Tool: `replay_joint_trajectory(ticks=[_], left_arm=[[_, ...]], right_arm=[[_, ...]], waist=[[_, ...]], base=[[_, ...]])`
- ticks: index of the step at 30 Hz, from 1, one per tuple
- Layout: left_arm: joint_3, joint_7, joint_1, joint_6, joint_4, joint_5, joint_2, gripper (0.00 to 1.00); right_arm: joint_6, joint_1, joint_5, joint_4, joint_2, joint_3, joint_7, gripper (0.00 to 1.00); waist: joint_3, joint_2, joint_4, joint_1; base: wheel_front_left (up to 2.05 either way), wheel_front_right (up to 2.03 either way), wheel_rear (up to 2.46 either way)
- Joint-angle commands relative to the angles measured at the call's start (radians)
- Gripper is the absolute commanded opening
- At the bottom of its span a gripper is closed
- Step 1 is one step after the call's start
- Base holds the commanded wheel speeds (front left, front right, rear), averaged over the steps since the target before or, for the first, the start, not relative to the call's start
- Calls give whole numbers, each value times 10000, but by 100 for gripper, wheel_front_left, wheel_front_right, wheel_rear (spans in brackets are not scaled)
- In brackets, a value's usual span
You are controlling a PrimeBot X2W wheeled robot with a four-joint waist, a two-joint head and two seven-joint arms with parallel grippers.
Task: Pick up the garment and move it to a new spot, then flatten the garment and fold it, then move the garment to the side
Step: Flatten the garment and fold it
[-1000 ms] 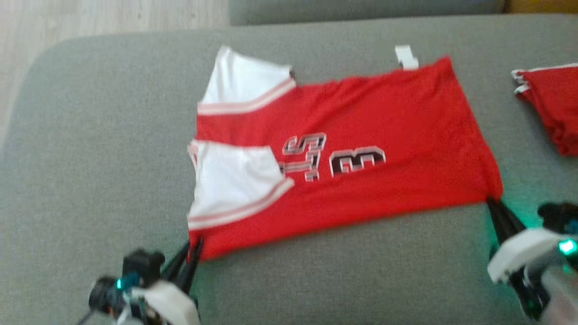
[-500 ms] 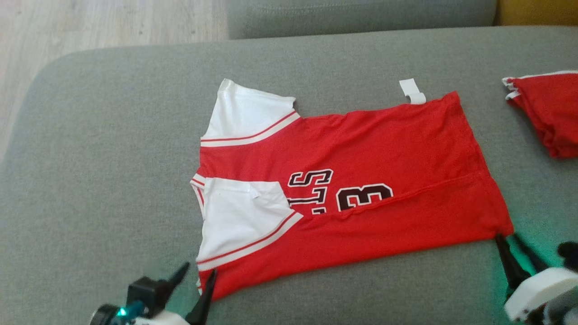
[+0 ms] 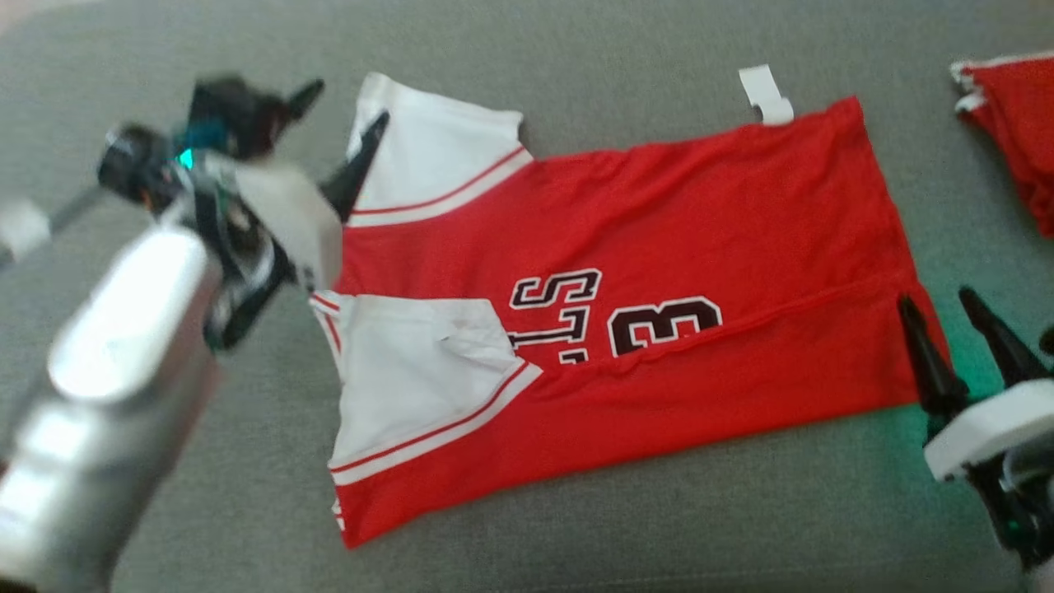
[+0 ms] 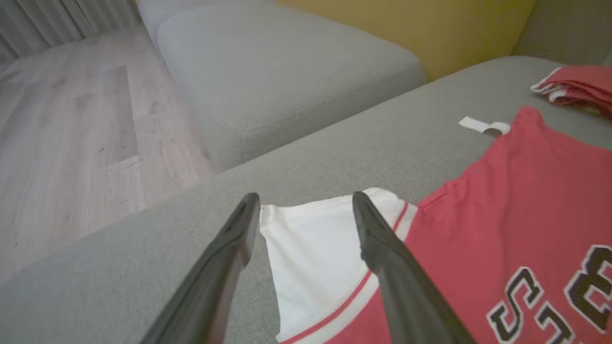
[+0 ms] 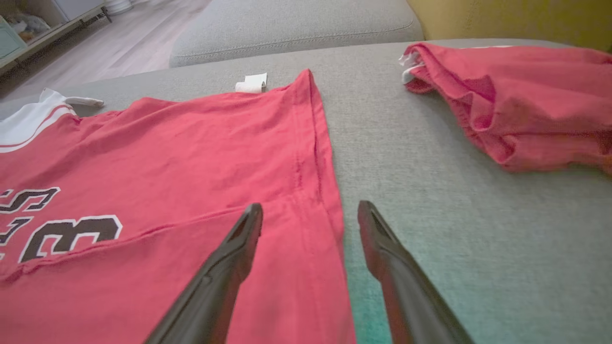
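Note:
A red jersey (image 3: pixel 700 214) with white sleeves and a black "3" print lies flat on the grey sofa cushion (image 3: pixel 576 527). Its near long edge is folded up over the bottom of the print. My left gripper (image 3: pixel 344 105) stands open at the far white sleeve (image 4: pixel 311 248), whose corner lies between the fingers in the left wrist view. At the hem on the right, my right gripper (image 3: pixel 937 300) is open too. Its fingers straddle the hem edge (image 5: pixel 330 205) and hold nothing.
A second red garment (image 3: pixel 1009 123) lies bunched at the cushion's far right, apart from the jersey. A white tag (image 3: pixel 766 95) sticks out from the jersey's far hem corner. Beyond the cushion are another grey cushion (image 4: pixel 287 71) and wooden floor (image 4: pixel 71 119).
Both grippers have opened off the jersey's near corners. The left arm has swung out to the far sleeve, and the right gripper has risen a little at the hem. The head camera has shifted as well.

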Motion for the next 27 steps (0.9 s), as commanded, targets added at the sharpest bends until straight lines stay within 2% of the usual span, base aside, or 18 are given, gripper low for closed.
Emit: replay_joint_trajectory(ticks=[1, 6, 9, 17, 18, 19, 20, 21, 22, 27], left_arm=[[416, 115, -441, -35, -61, -57, 335, 100], [104, 1210, -2216, -271, 1883, -459, 415, 100], [-110, 1415, -2858, -301, 2690, -537, 564, 100], [-935, 1675, -3562, -313, 3733, -996, 927, 99], [-1045, 1703, -3599, -314, 3829, -1035, 983, 83], [-1163, 1753, -3607, -314, 3891, -1125, 1007, 47], [-1234, 1766, -3613, -314, 3932, -1254, 1012, 40], [-1305, 1748, -3631, -314, 3955, -1352, 1014, 25], [-1398, 1727, -3654, -315, 3955, -1430, 1024, 0], [-1805, 1258, -3959, -315, 3862, -1602, 1129, 0]], right_arm=[[65, -212, -57, -353, -264, 30, 22, 100], [65, -623, -259, -771, -93, 184, 256, 100], [65, -875, -259, -773, 14, 325, 195, 100], [65, -1041, -229, -549, 206, 371, -84, 100], [65, -1059, -219, -522, 204, 390, -114, 100], [65, -1080, -210, -499, 206, 403, -138, 100], [65, -1108, -194, -480, 214, 392, -160, 100], [65, -1144, -178, -472, 219, 368, -178, 100], [65, -1186, -163, -473, 220, 346, -183, 100], [65, -1785, -103, -551, 157, 451, -100, 100]], waist=[[521, 0, -396, -2], [1221, 0, -932, -2], [1541, 0, -1236, -2], [2016, 0, -1600, -2], [2041, 0, -1622, -2], [2062, 0, -1638, -2], [2085, 0, -1644, -2], [2115, 0, -1640, -2], [2143, 0, -1631, -2], [2218, 0, -1548, -2]], base=[[0, 0, 0], [0, 0, 0], [0, 0, 0], [0, 0, 0], [0, 0, 0], [0, 0, 0], [0, 0, 0], [0, 0, 0], [0, 0, 0], [0, 0, 0]])
